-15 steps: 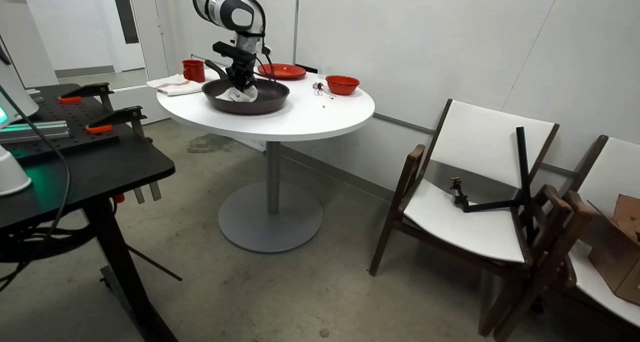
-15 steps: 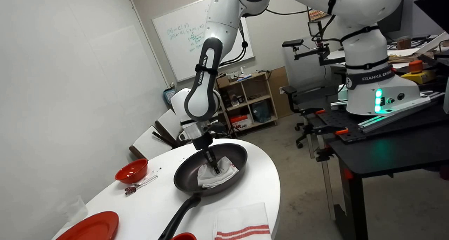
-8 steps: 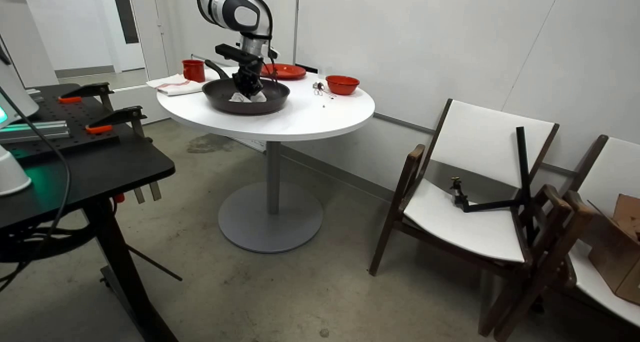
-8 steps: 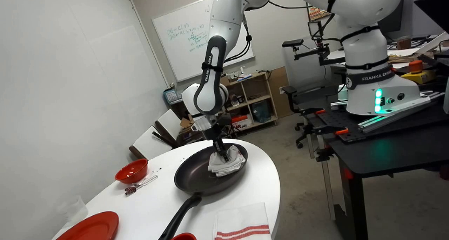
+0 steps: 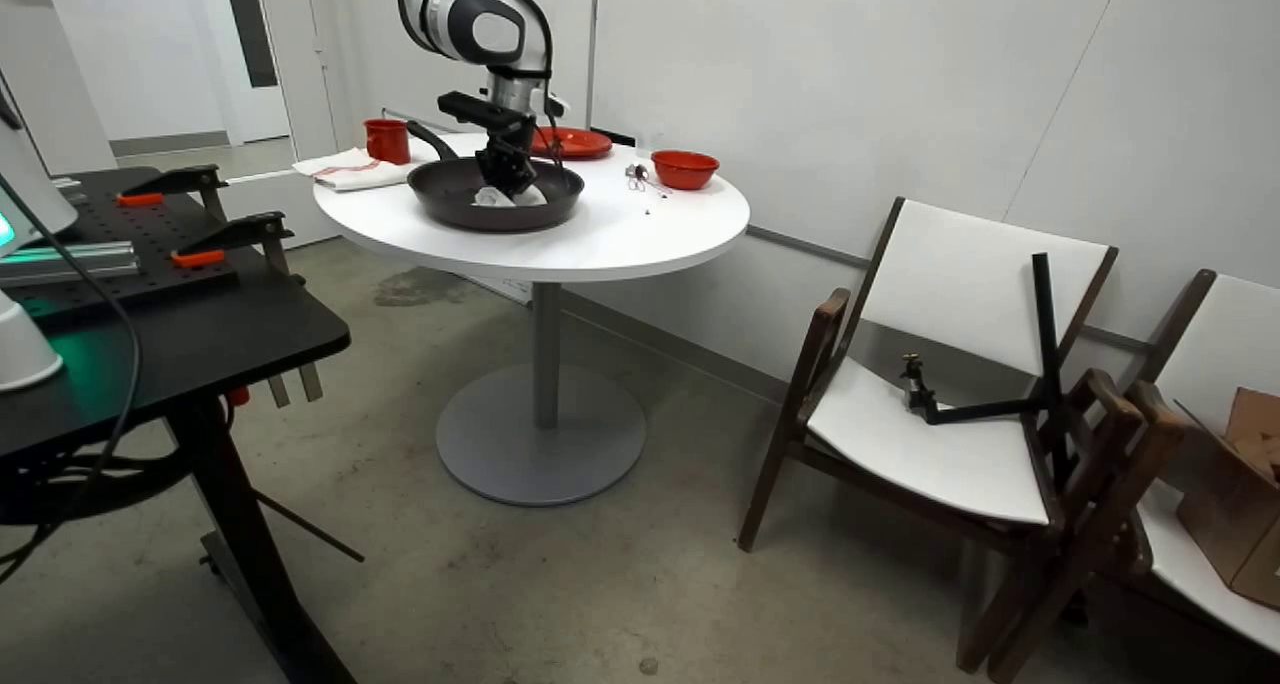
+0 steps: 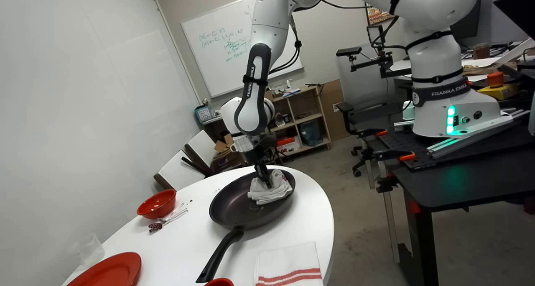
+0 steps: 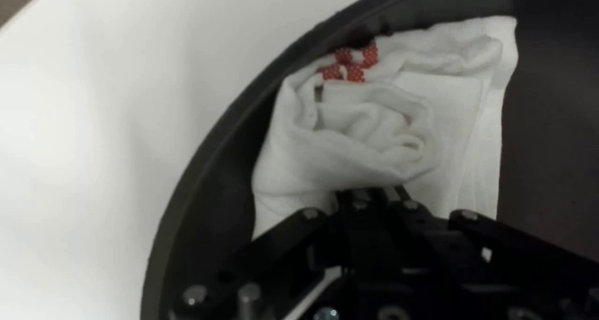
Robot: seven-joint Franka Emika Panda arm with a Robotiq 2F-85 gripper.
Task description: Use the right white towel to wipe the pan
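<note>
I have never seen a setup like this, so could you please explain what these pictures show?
The machine is a robot arm with a gripper at its end. Two pictures come from cameras standing apart from it, each looking from a different place; the close-up comes from a camera on its wrist. On the white table are a black pan, a red bowl, plate and mug, a folded towel with red stripes, and small items too unclear to name. The gripper pinches a second, rumpled towel, bunched in the pan near its edge, apparently to wipe it.
</note>
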